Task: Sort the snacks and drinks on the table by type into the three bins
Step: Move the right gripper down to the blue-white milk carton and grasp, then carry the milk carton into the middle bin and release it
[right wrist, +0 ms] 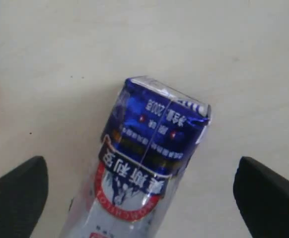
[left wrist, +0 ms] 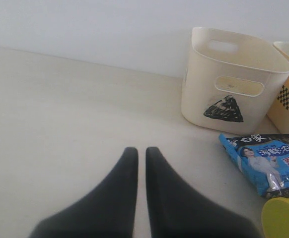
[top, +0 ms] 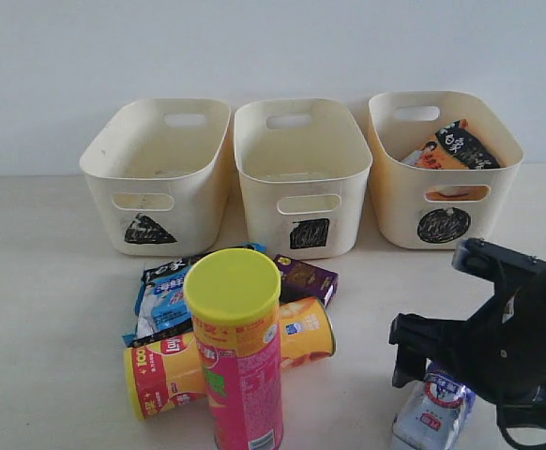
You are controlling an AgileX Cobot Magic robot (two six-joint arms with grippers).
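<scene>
A blue-and-white drink carton lies on its side on the table, near the front right edge. My right gripper hangs open over it, one finger on each side, touching nothing. The pink chip canister with its yellow lid stands upright in front of the lying yellow-orange canister. Behind them lie the blue packet and the dark purple carton. My left gripper is shut and empty above bare table, out of sight in the exterior view.
Three cream bins stand in a row at the back: triangle, square and circle. An orange, white and black packet leans inside the circle bin. The triangle bin and blue packet show in the left wrist view.
</scene>
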